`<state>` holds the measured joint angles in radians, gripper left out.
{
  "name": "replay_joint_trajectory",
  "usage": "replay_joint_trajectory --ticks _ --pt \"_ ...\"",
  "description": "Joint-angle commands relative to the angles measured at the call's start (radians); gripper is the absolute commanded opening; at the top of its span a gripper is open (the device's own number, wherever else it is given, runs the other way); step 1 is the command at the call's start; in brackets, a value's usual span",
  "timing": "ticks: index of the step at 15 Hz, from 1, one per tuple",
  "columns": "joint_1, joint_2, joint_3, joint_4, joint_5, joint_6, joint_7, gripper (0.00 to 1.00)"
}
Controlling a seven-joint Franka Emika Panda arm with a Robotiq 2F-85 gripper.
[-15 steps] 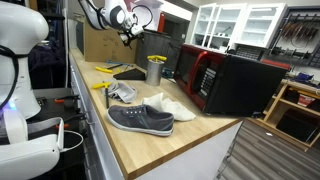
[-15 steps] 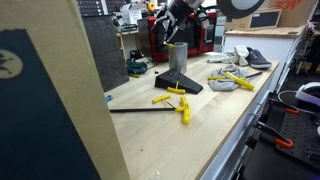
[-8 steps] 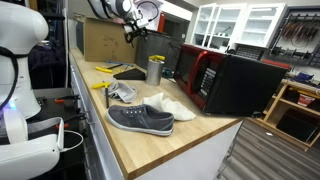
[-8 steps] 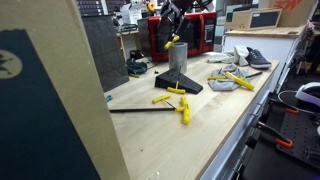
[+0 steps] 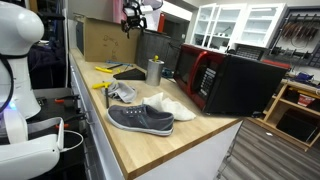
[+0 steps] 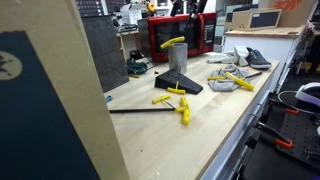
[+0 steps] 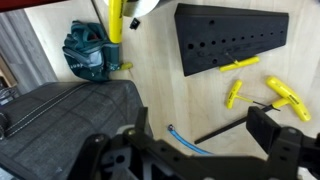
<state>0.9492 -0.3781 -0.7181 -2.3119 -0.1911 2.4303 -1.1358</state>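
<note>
My gripper (image 7: 205, 125) is open and empty, high above the wooden bench (image 7: 160, 90); it shows near the top in both exterior views (image 5: 133, 14) (image 6: 188, 8). Below it stands a metal cup (image 5: 154, 70) (image 6: 178, 60) with a yellow-handled tool (image 6: 172, 43) (image 7: 115, 20) sticking out of its top. The cup stands beside a black tool-holder block (image 7: 230, 40) (image 6: 182, 85). Loose yellow T-handle keys (image 7: 242, 92) (image 6: 176, 101) and a thin black rod (image 7: 225, 125) lie on the wood beside it.
A teal object (image 7: 90, 55), a dark grey bag (image 7: 70, 115) and a blue cable (image 7: 185, 140) lie under the wrist. A red-and-black microwave (image 5: 225, 80), a cardboard box (image 5: 100, 42) and a grey shoe (image 5: 140, 119) sit on the bench.
The gripper has risen from just above the cup towards the top of the view. It was already open and empty.
</note>
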Motion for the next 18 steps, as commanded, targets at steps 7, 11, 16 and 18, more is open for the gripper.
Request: replay_joint_trajectory --ticks 7,11,16,18 --pt "-0.473 0.144 0.371 0.144 0.288 -0.206 -0.271 1.00" --pt "-0.642 0.217 0.511 0.192 0.314 -0.163 -0.231 1.00" --pt "-0.744 0.221 0.612 0.173 0.315 -0.129 -0.161 1.00" --pt "-0.744 0.222 0.615 0.173 0.315 -0.127 -0.160 1.00"
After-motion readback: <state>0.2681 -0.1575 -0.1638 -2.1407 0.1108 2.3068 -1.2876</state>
